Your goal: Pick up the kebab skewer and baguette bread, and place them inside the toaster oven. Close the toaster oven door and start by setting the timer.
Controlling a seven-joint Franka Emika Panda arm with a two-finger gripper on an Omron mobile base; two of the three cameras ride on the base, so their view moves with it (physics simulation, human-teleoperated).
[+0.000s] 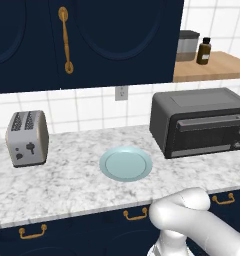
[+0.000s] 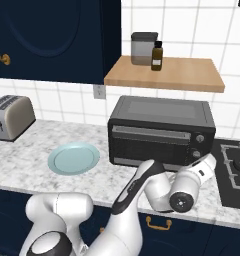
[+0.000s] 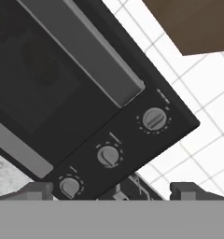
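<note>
The white arm bends low along the near edge of the marble table [image 1: 62,175], its hand in front of the toaster oven [image 2: 162,132]. The fingers [image 3: 39,190] are spread wide and hold nothing. They face the three knobs, the lowest knob [image 3: 70,186] nearest. Left of the oven, the pale blue plate [image 2: 73,158] lies bare. The toaster oven door [image 2: 154,144] looks shut, so only setting the timer seems left. A stove [image 2: 235,165] sits just right of the oven; open table lies to the left.

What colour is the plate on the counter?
Pale blue-green; the plate shows best in the left base view.
</note>
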